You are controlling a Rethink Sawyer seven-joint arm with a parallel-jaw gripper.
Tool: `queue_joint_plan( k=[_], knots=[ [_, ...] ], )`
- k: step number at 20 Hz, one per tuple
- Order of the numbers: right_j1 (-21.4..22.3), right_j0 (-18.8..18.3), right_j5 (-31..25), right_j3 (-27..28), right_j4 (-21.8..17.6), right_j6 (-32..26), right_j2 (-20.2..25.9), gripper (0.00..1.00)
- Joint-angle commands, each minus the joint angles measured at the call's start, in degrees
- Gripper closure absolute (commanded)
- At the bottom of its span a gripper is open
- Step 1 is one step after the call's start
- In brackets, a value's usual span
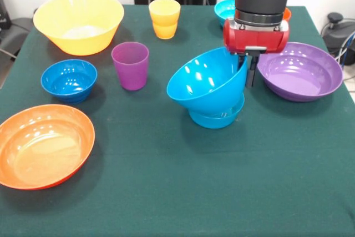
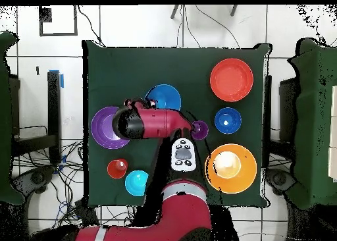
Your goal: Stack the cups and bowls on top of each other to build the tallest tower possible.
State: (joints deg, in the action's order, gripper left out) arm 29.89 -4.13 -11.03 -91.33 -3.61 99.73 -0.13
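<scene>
While the arm reaches down over the green table point(image 1: 166, 192), the nearest item in the front view is the wide orange bowl point(image 1: 44, 145), upright at the near left corner. Behind it sits the small dark blue bowl point(image 1: 69, 80), upright and apart from its neighbours. Mid-table, two mid-blue bowls are one above the other: the lower mid-blue bowl point(image 1: 216, 119) sits upright on the cloth, and the upper mid-blue bowl point(image 1: 206, 81) is held just above it, tilted strongly so its opening faces up and to the left. The gripper point(image 1: 248, 66) comes down at the raised right rim of that tilted bowl; one dark finger point(image 1: 253, 70) shows outside the rim and the rim appears to sit between the fingers, so it looks pinched on the rim. To the right, just beside the gripper, lies the wide purple bowl point(image 1: 299, 70), upright. Left of the mid-blue bowls stands the purple cup point(image 1: 130, 65), upright. Farther back are the large yellow bowl point(image 1: 79, 23) at the left, the yellow cup point(image 1: 164, 18) in the middle, and the small cyan bowl point(image 1: 225, 10), partly hidden behind the arm. An orange cup point(image 1: 287, 14) peeks out at the arm's right side; the overhead view shows it point(image 2: 117, 168) next to the cyan bowl.
</scene>
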Motion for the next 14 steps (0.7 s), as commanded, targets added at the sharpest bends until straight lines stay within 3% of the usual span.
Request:
queue_joint_plan(
  k=[1, 12, 13, 14],
  knots=[
    [-1.9, 1.4, 2.4, 2.3, -2.4, 5.6, 1.6, 1.0],
    [-3.0, 2.3, 3.1, 2.1, -1.8, 6.5, 0.5, 1.0],
    [-3.0, 2.5, 3.0, 1.8, -1.5, 6.9, 0.3, 0.0],
    [-3.1, 2.4, 3.5, 1.5, -1.4, 7.3, 0.3, 0.0]
  ],
)
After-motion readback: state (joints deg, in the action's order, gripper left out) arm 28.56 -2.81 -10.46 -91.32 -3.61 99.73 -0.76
